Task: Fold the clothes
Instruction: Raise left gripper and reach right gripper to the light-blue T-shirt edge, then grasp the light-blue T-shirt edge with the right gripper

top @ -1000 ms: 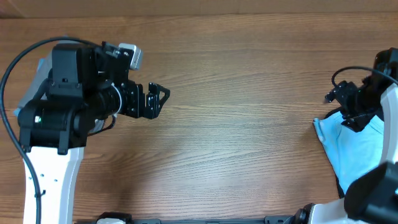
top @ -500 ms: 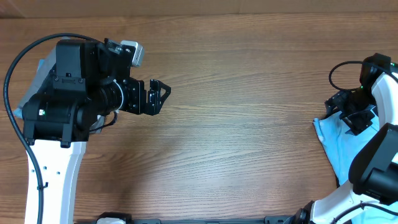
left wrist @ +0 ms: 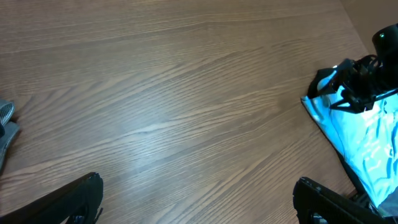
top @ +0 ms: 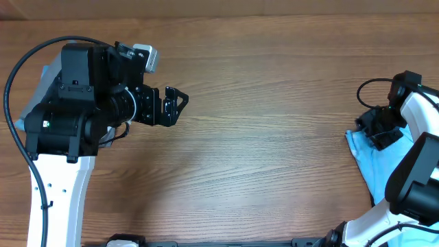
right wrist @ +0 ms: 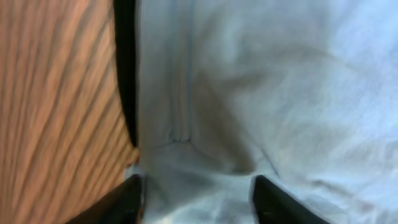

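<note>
My right gripper [right wrist: 196,190] is pressing down with its two black fingers [right wrist: 127,199] standing apart, straddling a bunched fold of one light blue soft fabric T-shirt [right wrist: 249,74], which is lying at the right edge of one brown wooden table [top: 274,82], my left gripper [top: 180,106] is hanging spread wide, well apart from it

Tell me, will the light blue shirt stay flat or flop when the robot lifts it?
Probably flop: the light blue shirt lies in soft wrinkles. It would likely droop from the right gripper rather than hold its shape. It looks thin, so probably light, and should slide across the smooth wooden table.
</note>
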